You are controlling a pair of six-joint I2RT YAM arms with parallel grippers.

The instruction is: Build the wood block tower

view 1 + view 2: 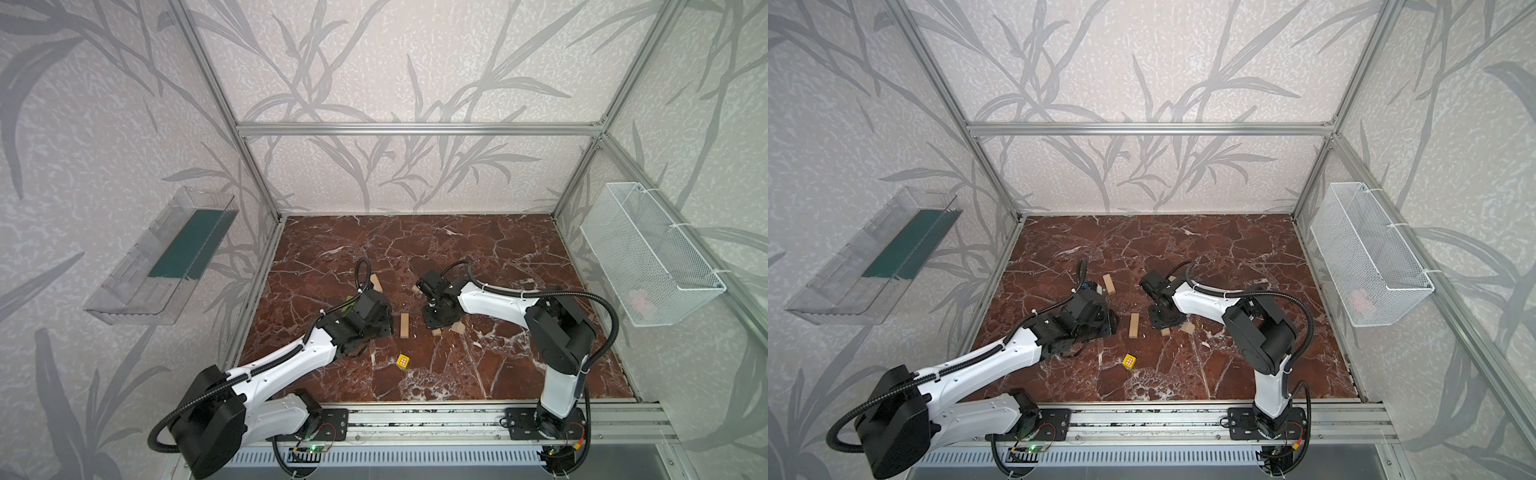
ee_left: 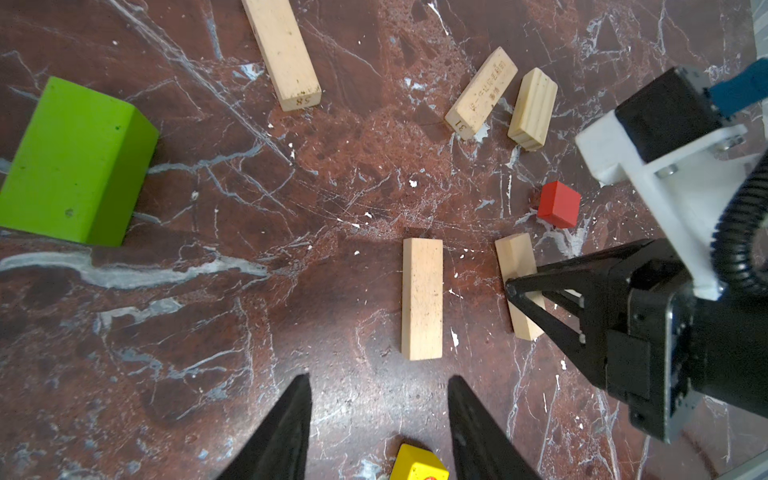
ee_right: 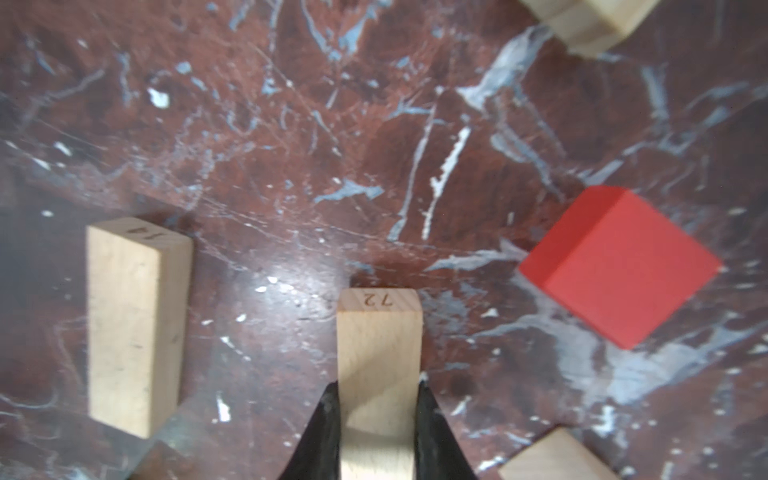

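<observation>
My right gripper (image 3: 378, 386) is shut on a pale wood bar (image 3: 378, 332) marked 72, which lies on the marble floor; the same grip shows in the left wrist view (image 2: 515, 266). A second pale bar (image 3: 137, 328) lies parallel beside it, also seen in a top view (image 1: 404, 325). The red cube (image 3: 619, 266) sits on the held bar's other side. My left gripper (image 2: 380, 380) hangs open over bare floor, with the yellow cube (image 2: 417, 463) below between its jaws, untouched. The lime-green bar (image 2: 70, 162) lies off to one side. No tower is in view; the blocks lie singly.
Three more pale bars (image 2: 284, 54) (image 2: 482, 93) (image 2: 532, 109) lie scattered farther out. A pale block (image 1: 1187, 327) rests by the right wrist. A clear tray (image 1: 158, 257) hangs on the left wall and a white mesh basket (image 1: 648, 257) on the right.
</observation>
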